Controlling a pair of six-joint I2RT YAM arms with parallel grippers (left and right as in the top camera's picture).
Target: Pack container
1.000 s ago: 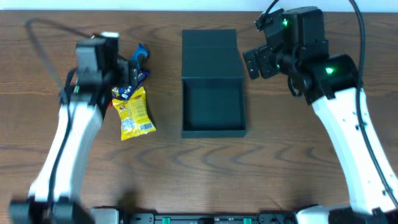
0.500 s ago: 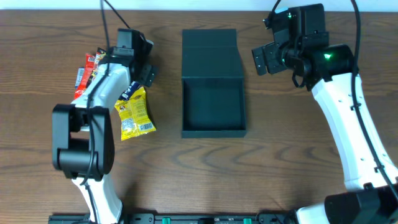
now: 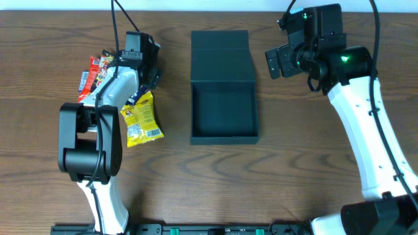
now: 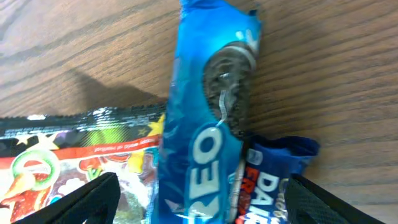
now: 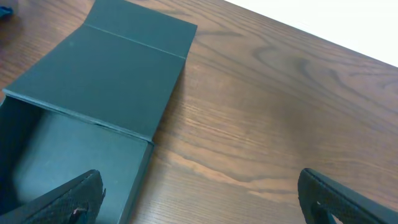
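Note:
The container (image 3: 223, 112) is a dark teal box, open in the middle of the table, its flap lid (image 3: 220, 55) laid back flat. It looks empty. My left gripper (image 3: 149, 76) is open over the snack pile left of the box. In the left wrist view its jaws (image 4: 205, 208) straddle a blue Oreo packet (image 4: 208, 118), with a dark blue packet (image 4: 273, 183) beside it. My right gripper (image 3: 275, 62) is open and empty, right of the lid. In the right wrist view (image 5: 205, 208) it hovers over bare wood beside the box (image 5: 106, 74).
A yellow snack packet (image 3: 142, 119) lies left of the box. Red packets (image 3: 95, 70) lie further left under the left arm. A colourful candy packet (image 4: 68, 155) lies beside the Oreo packet. The table's back edge (image 5: 323, 25) is near the right gripper.
My left arm has swung in from the left and now reaches over the snack pile with its gripper above the blue packets. The right gripper has shifted slightly right.

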